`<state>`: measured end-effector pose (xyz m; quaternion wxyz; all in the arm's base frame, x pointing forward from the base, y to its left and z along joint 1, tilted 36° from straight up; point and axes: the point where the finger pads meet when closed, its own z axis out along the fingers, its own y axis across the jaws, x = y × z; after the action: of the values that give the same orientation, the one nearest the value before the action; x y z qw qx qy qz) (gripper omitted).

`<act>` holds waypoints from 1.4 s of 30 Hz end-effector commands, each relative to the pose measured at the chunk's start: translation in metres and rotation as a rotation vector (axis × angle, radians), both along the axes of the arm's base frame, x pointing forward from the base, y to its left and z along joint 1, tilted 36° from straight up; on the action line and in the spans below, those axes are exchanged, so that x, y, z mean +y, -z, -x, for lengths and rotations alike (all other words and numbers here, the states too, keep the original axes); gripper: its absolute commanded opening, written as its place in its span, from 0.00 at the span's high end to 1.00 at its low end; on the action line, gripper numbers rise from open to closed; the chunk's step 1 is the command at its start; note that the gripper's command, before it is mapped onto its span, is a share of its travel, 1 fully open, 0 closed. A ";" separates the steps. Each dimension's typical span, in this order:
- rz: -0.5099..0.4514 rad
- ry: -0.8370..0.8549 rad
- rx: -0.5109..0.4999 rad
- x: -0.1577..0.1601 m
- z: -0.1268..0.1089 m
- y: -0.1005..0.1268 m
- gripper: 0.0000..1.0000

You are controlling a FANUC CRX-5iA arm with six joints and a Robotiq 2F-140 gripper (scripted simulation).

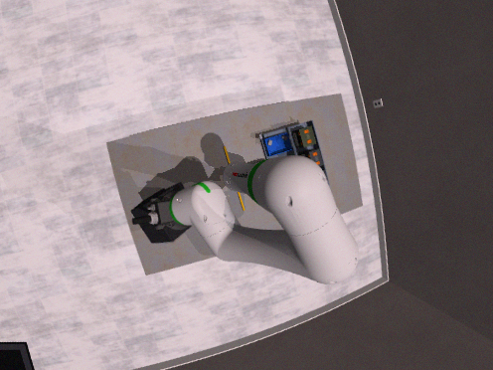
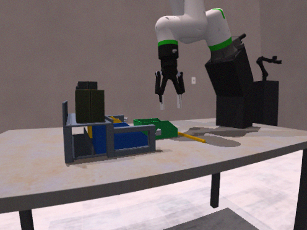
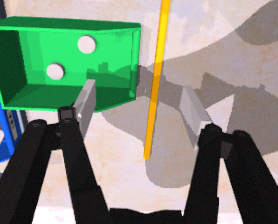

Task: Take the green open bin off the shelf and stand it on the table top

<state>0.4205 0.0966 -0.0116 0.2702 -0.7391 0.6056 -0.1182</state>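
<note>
The green bin (image 2: 168, 128) (image 3: 110, 52) stands upright in front of the shelf (image 2: 109, 140), its low open end toward the yellow strip. It looks flat on the table top (image 2: 46, 175); whether its back end touches the shelf cannot be told. Two white round parts (image 3: 86, 44) (image 3: 55, 71) lie in it. The arm hides it in the top view. My gripper (image 2: 170, 104) (image 3: 138, 95) is open and empty, pointing down, well above the table, over the bin's open end and the strip. A blue bin (image 1: 275, 145) (image 2: 131, 138) sits level in the shelf's lower tier.
A yellow strip (image 1: 227, 154) (image 2: 192, 136) (image 3: 158, 65) lies on the table just beyond the green bin's open end. Dark olive bins (image 2: 90, 106) stand on the shelf's upper tier, and a yellow one (image 2: 90, 132) shows below. The robot's black pedestal (image 2: 233, 107) stands at the table's far end.
</note>
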 end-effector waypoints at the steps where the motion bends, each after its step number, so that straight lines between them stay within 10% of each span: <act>1: 0.015 0.022 -0.042 0.000 0.000 0.001 0.43; 42: 0.012 0.018 -0.033 0.000 0.000 0.000 0.43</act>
<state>0.4205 0.0964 -0.0114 0.2703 -0.7390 0.6056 -0.1184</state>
